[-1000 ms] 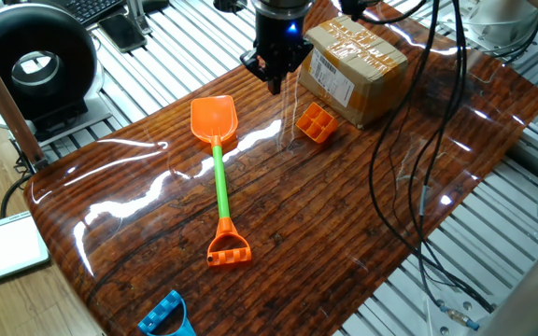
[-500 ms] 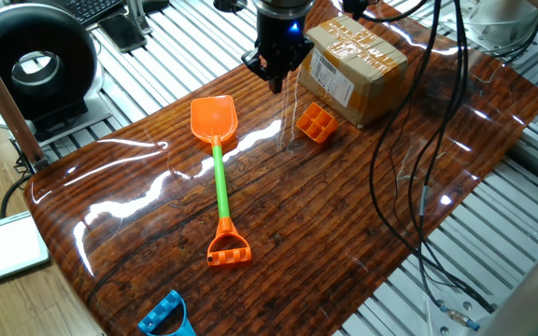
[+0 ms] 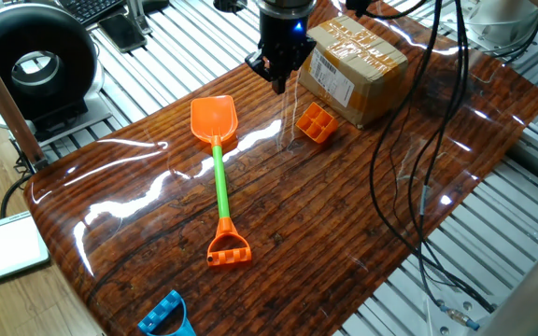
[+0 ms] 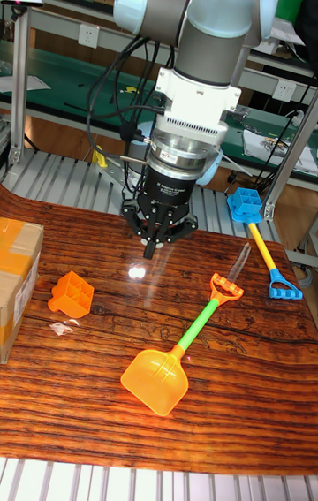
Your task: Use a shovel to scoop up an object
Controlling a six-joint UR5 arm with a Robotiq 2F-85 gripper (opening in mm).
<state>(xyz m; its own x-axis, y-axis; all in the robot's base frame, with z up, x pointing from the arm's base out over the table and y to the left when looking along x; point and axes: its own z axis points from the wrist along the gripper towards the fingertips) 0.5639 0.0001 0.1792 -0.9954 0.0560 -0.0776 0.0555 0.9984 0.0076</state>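
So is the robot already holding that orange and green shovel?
No, the shovel lies flat on the table, while the gripper hangs above and apart from it, holding nothing.

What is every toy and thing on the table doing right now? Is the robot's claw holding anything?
gripper: above the table, fingers together, holding nothing
shovel: lying flat on the table, untouched
orange grid block: on the table beside the cardboard box, compartments empty
cardboard box: closed, taped shut
blue toy: at the table's near edge
second shovel: blue blade, lying on the edge of the wooden table
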